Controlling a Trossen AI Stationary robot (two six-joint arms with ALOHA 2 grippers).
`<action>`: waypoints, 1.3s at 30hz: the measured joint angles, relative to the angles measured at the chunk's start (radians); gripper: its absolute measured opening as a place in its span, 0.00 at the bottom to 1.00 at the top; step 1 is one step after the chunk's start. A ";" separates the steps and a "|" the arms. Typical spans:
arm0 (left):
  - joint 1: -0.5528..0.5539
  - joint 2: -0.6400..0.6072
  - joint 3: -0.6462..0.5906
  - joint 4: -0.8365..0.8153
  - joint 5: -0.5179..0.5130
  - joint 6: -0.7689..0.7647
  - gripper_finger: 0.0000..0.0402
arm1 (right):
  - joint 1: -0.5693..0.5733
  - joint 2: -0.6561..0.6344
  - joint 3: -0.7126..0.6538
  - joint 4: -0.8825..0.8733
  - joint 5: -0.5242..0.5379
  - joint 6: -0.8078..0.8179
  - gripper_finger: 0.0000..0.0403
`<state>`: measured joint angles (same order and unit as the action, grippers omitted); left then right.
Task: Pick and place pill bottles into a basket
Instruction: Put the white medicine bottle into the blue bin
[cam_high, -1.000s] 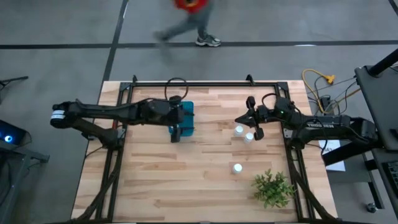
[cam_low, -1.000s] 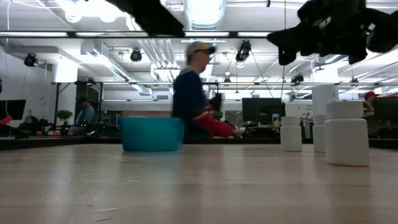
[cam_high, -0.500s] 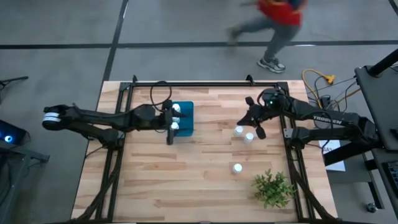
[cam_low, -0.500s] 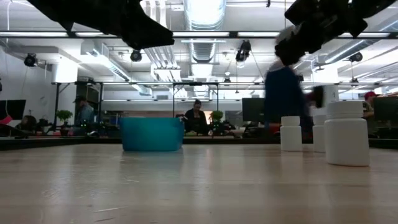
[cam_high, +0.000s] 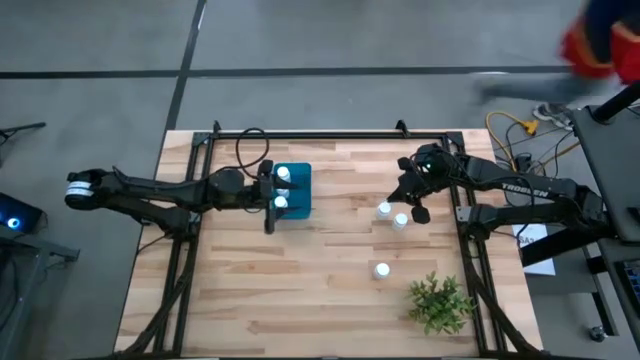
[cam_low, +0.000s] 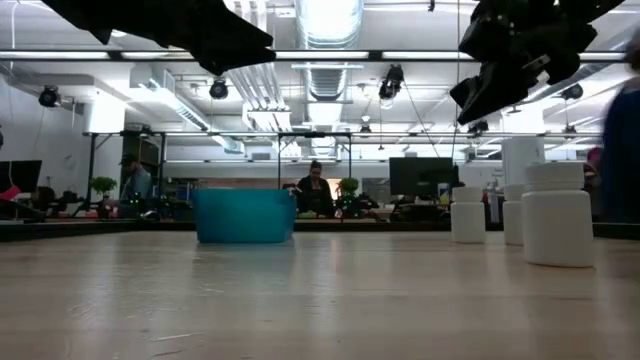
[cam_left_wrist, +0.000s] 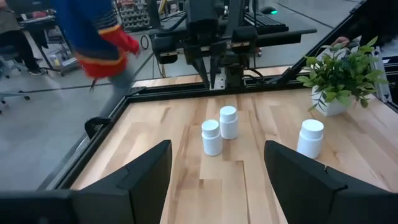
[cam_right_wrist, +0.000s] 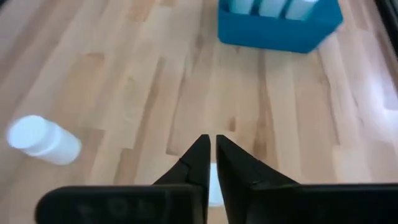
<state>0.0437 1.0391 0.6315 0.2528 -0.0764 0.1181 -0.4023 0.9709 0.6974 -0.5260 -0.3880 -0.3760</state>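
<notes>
The blue basket (cam_high: 303, 188) stands on the table left of centre, with white pill bottles (cam_high: 281, 202) upright in it; it also shows in the low view (cam_low: 245, 216) and the right wrist view (cam_right_wrist: 280, 31). Three more white bottles stand on the table at the right: two close together (cam_high: 384, 210) (cam_high: 400, 220) and one nearer the front (cam_high: 381, 270). My left gripper (cam_high: 268, 198) is open and empty above the basket's left side (cam_left_wrist: 217, 180). My right gripper (cam_high: 410, 195) (cam_low: 480, 100) is shut and empty, high above the pair of bottles (cam_right_wrist: 212, 146).
A green potted plant (cam_high: 440, 302) stands at the table's front right, close to the single bottle. A black frame (cam_high: 300, 133) runs along the table's far edge. A person passes on the floor beyond the far right corner (cam_high: 600, 45).
My left gripper has drawn back above the basket toward the table's left edge, uncovering the bottles in the basket. My right gripper has tipped its fingers downward above the pair of bottles. A person has walked rightward behind the table.
</notes>
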 joint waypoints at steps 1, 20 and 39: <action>0.000 0.000 0.000 0.000 0.000 0.000 0.59 | 0.000 0.003 0.000 -0.001 0.004 -0.004 0.07; 0.000 -0.146 -0.119 0.082 0.001 -0.005 0.59 | 0.000 0.013 0.000 -0.010 0.036 -0.006 0.53; 0.000 -0.204 -0.153 0.073 0.005 -0.030 0.59 | 0.032 0.351 0.071 -0.043 0.077 -0.070 0.54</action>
<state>0.0437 0.8347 0.4789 0.3258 -0.0711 0.0883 -0.3706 1.3216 0.7685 -0.5690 -0.3114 -0.4463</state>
